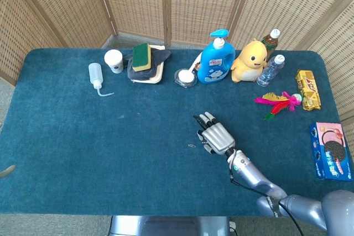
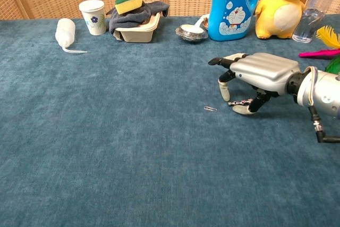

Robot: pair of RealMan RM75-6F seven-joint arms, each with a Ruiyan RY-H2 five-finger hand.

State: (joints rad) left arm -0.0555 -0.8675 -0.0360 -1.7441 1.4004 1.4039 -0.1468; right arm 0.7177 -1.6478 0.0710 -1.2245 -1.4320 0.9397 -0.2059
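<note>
Desk: blue pile cloth, goods lined along far edge and right edge, middle bare apart from the item below.

Blue bottle and yellow plush at far edge, well apart from the working area. Judged no collision risk from either.

Right hand: palm down, low over the cloth, right of desk centre and nearer the near edge. Index finger curled down to the cloth, other fingers reaching forward; thumb tucked under, close to one fingertip. Small dark shape between thumb and that finger in chest view: cannot tell whether something is pinched there or just part of the hand. Left hand absent from chest view, only a tip showing at the left edge of head view.

Paperclip: flat on the cloth, just left of the fingertips, apart from them, not touched.

Risks, as judged:
- Clip thin and flat, sunk in the pile. Broad fingertips likely to slide over the wire, or push it further left, rather than get under it.
- Pressing down hard to compensate: tips dragging on the cloth, bunching it, clip flicked away.
- Clip nearly lost against the cloth in head view, so poor aim likely if guided from there alone.
- If something is already pinched, opening the fingers would drop it.
</note>
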